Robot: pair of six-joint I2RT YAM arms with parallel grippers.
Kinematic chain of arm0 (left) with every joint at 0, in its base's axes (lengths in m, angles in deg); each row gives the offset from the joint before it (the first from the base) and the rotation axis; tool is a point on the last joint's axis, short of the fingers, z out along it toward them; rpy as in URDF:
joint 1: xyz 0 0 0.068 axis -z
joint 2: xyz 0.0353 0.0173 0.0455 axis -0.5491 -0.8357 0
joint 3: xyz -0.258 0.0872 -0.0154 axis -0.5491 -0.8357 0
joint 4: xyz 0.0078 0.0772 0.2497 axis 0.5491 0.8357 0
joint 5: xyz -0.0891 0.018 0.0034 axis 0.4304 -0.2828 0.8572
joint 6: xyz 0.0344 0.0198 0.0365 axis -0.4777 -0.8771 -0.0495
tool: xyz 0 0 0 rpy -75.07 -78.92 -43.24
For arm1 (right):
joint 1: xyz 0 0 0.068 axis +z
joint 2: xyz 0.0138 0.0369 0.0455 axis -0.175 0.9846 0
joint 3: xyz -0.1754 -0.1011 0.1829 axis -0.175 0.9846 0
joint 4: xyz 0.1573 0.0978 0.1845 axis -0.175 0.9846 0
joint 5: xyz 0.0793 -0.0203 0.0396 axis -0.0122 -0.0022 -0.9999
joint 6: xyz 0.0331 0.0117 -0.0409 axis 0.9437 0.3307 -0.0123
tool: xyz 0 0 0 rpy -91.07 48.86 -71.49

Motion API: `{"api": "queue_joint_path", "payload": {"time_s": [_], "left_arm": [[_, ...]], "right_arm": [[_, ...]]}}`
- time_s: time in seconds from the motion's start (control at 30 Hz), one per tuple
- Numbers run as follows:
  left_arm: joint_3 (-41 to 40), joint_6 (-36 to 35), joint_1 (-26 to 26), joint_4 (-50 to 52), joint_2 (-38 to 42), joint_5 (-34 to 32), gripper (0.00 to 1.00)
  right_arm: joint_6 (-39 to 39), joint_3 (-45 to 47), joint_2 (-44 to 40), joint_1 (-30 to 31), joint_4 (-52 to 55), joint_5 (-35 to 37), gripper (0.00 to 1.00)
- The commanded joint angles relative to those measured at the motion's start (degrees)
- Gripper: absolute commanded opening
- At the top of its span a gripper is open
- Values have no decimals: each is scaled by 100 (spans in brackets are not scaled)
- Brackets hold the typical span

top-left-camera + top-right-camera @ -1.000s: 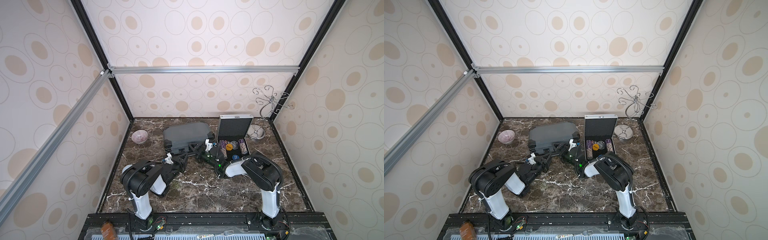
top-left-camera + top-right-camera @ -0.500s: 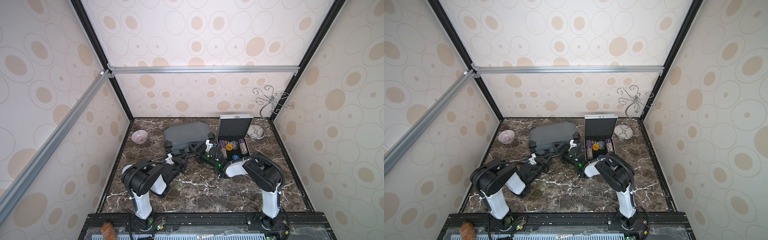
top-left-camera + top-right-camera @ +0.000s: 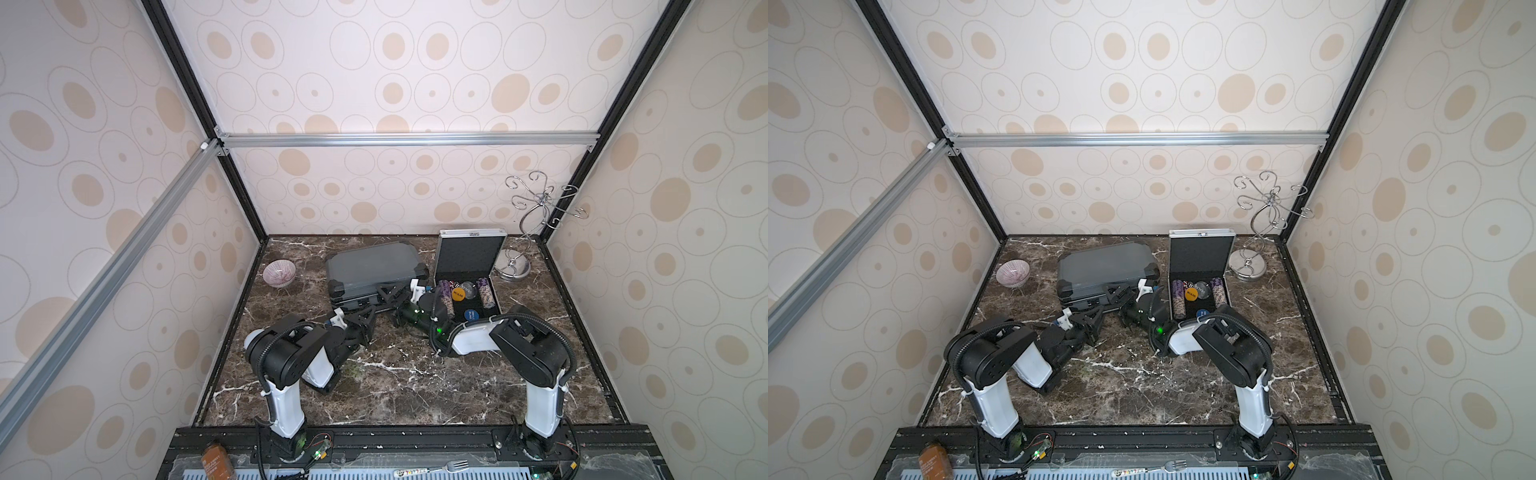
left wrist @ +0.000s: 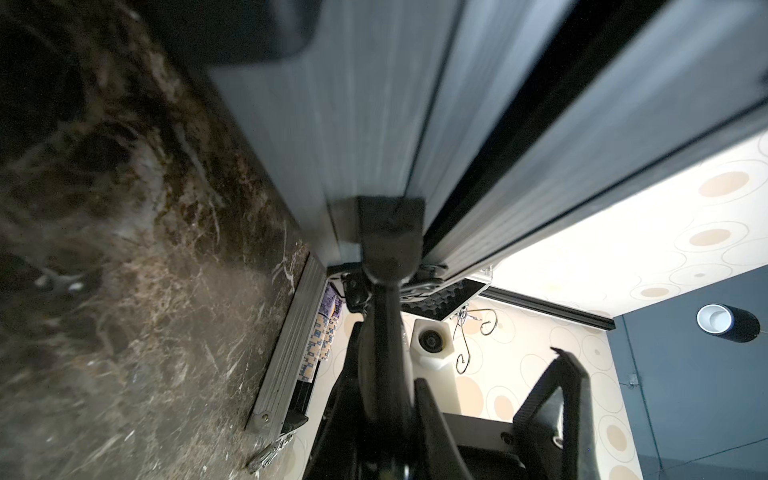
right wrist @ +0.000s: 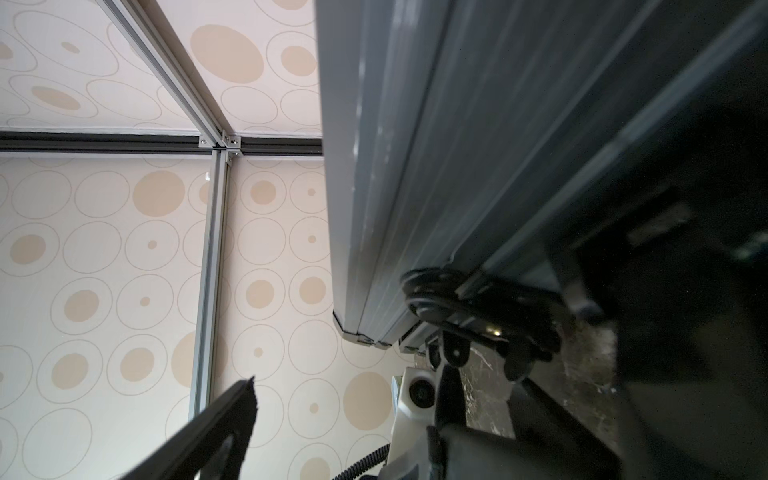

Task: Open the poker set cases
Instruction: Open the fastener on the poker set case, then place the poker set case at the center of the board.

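On the marble table, toward the back wall, lies the dark grey case, smooth-skinned with black moulded corners and no brand or label showing. Just to its right stands the silver case, wide open, with a ribbed aluminium frame and an upright lid lined in black foam. Its base holds rows of chips, a yellow disc and a blue disc; the print on both discs is too small to read.

The left gripper is at the dark grey case's front wall. Its fingers are nearly closed, tips against a black fitting on the seam; whether they pinch anything cannot be told. The right gripper is at the same wall, nearer the silver case. Its fingers are spread wide, one in open air and the other by a black metal latch.

Both grippers hide much of that front wall from above, and the wrist views blur up close, so whether the lid has lifted cannot be told.

Left of the dark grey case sits a ribbed pink bowl. Far to the case's right stands a chrome wire stand with curled hooks.
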Motion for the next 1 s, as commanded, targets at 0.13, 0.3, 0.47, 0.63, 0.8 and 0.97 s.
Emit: {"api": "queue_joint_path", "payload": {"time_s": [0.13,0.3,0.47,0.63,0.8,0.97], "left_arm": [[66,531,23,-1344,-151,3,0],[32,479,25,-1342,-186,-1,0],[-128,390,25,-1346,-221,-25,0],[-254,290,25,-1346,-222,-32,0],[-420,232,25,-1342,-189,-1,0],[-665,157,21,-1342,-159,10,0]], "right_arm": [[-30,190,-399,76,-2110,50,98],[-145,526,-282,59,-1796,-85,99],[-753,1019,-730,28,-752,-120,99],[-1139,1412,-946,-14,-9,-150,99],[-1424,1576,-1059,-13,306,-144,99],[-2191,1426,-1505,-5,1460,-135,99]]}}
